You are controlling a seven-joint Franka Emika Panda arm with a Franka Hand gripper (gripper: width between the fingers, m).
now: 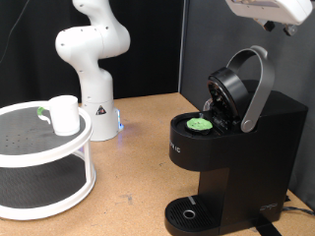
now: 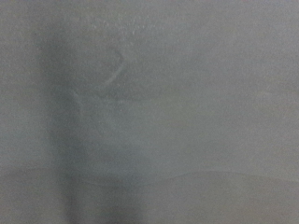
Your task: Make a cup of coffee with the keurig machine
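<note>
The black keurig machine (image 1: 231,147) stands at the exterior view's right with its silver-grey arched lid handle (image 1: 258,87) raised and the lid open. A green-topped pod (image 1: 201,124) sits in the open pod chamber. The round drip tray (image 1: 187,212) at its base holds nothing. The white cup (image 1: 64,114) stands on the top tier of a white round rack (image 1: 44,147) at the exterior view's left. A white part of the arm's hand (image 1: 271,10) shows at the top right edge, above the machine; its fingers show as small dark tips below it. The wrist view is a blurred grey surface.
The white robot base (image 1: 94,59) stands at the back centre on the brown table (image 1: 128,187). The cup on the rack has a small green handle. The rack has a lower tier (image 1: 39,187).
</note>
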